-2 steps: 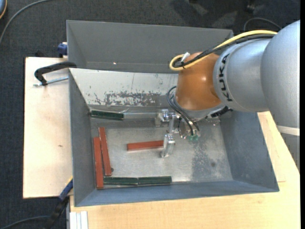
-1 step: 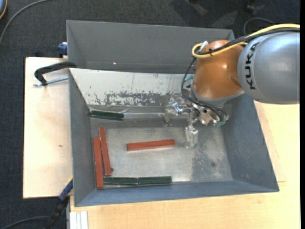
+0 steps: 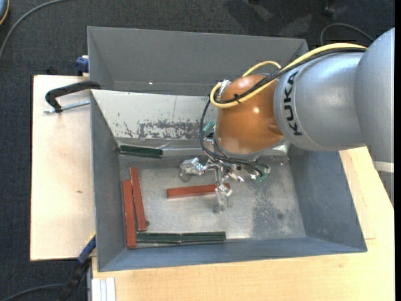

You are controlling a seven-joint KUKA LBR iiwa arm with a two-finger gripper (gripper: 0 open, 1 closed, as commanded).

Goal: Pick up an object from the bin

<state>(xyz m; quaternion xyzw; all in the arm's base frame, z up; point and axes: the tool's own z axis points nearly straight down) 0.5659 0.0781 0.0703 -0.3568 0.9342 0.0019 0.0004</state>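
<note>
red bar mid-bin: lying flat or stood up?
Lying flat. The red bar rests lengthwise on the bin floor, its right end at the gripper; cannot tell whether that end is lifted.

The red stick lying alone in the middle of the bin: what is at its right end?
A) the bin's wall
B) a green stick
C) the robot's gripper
C: the gripper sits at the right end of the red stick, while the green sticks lie off by the walls.
</note>
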